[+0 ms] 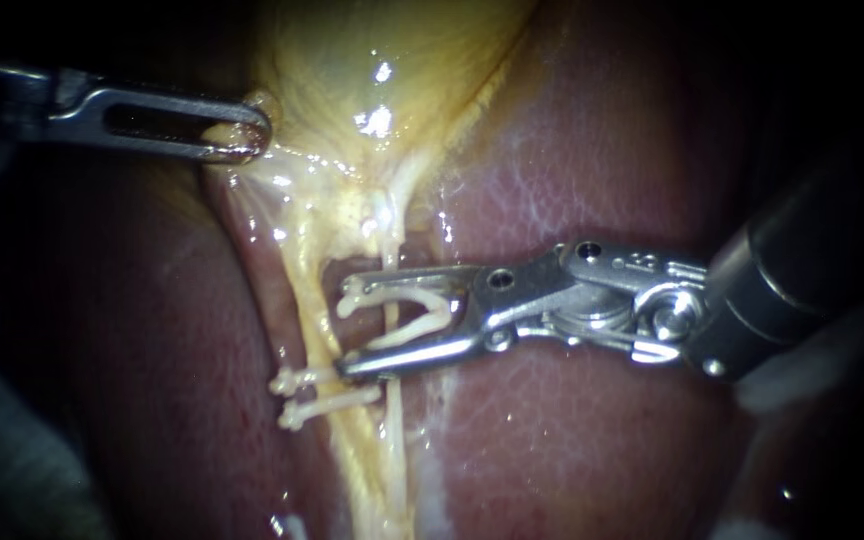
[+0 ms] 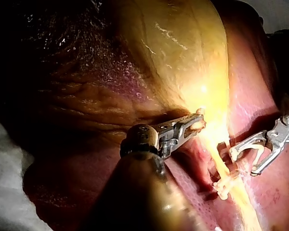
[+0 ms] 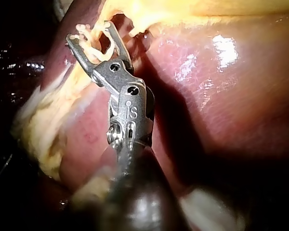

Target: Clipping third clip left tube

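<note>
Endoscope view: two clips below right instrument

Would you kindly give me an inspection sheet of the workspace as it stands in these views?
Surface: liver, moist and glistening, with the yellowish gallbladder above it.
Job's things: two closed clips sit side by side across a tube; an open clip is held just above them, with a thin pale strand running between its arms.
Clutter: nothing seen.
Instruments: left instrument, jaws shut on the gallbladder's edge; right instrument, jaws holding the open clip, standing wide apart.
Cables: nothing seen.
Surroundings: dark beyond the tissue; pale cloth beside the liver in the left wrist view.
</note>
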